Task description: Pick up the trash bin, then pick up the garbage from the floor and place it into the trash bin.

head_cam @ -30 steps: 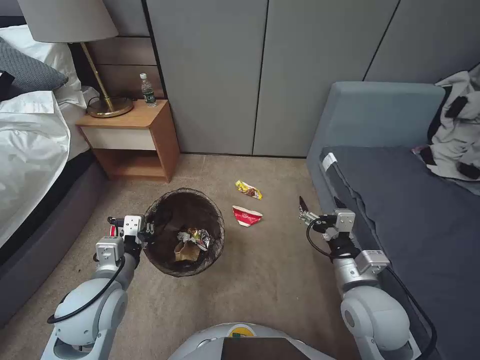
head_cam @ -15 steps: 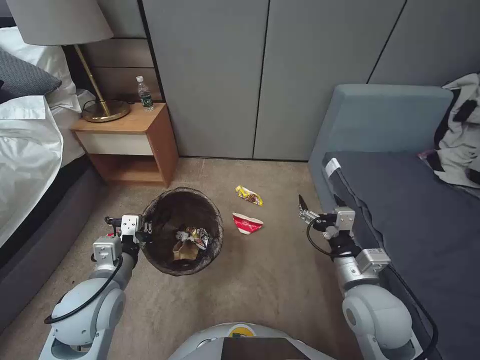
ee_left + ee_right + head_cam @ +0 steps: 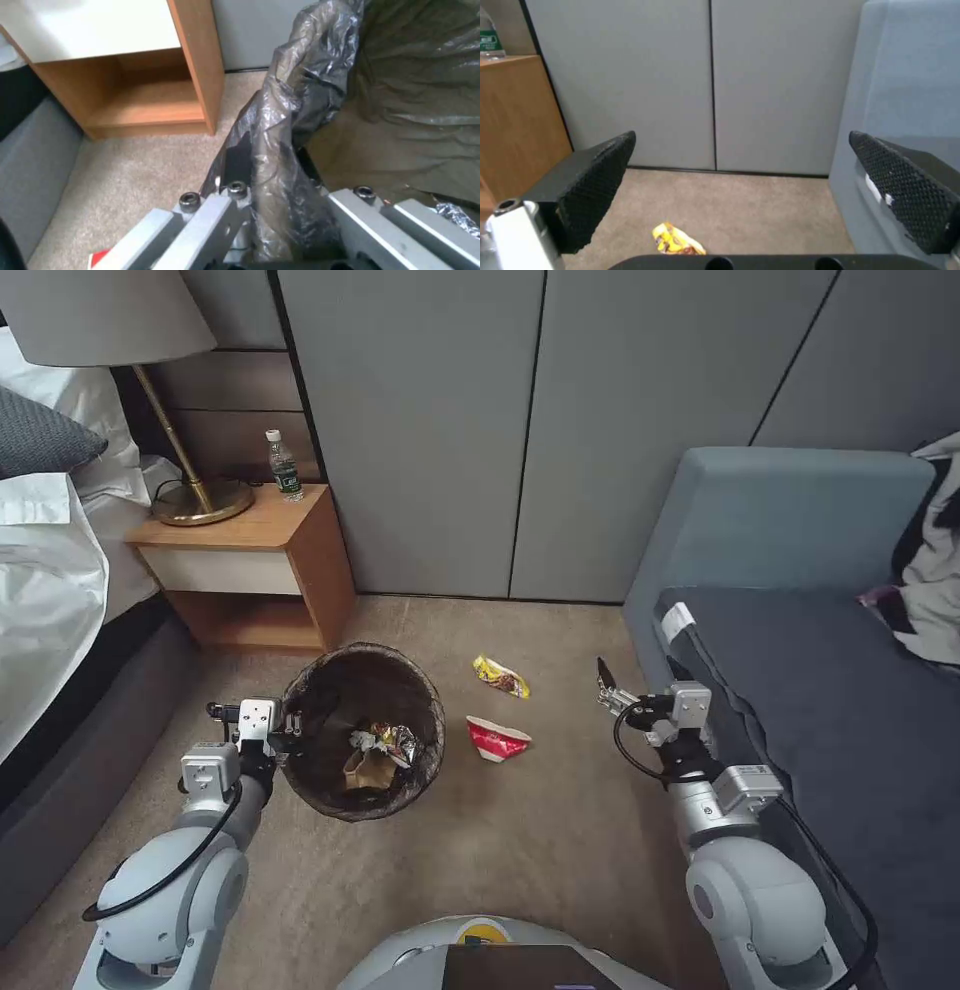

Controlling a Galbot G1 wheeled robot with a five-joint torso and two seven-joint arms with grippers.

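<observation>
The trash bin [image 3: 362, 732], lined with a dark bag, hangs just above the carpet at my left. My left gripper [image 3: 288, 734] is shut on its left rim. In the left wrist view the bag-covered rim [image 3: 280, 123] runs between the fingers [image 3: 210, 215]. A tan paper bag [image 3: 362, 772] and a silver wrapper [image 3: 397, 740] lie inside the bin. Three pieces of garbage lie on the floor: a yellow wrapper [image 3: 500, 676] [image 3: 676, 240], a crushed red-and-white carton [image 3: 497, 738] and another red-and-white piece left of the bin. My right gripper [image 3: 638, 678] [image 3: 750, 183] hovers open beside the sofa, right of the carton, holding nothing.
A wooden nightstand [image 3: 250, 560] with a lamp [image 3: 190, 495] and a water bottle [image 3: 283, 467] stands beyond the bin. A bed [image 3: 50, 600] lies to the left, a grey-blue sofa [image 3: 800, 670] to the right. Grey wall panels [image 3: 520, 420] close the back.
The whole head view has shifted: the nightstand and bed slid left and the wall dropped lower in the picture, so the camera moved. Both arms and the held bin keep their pose.
</observation>
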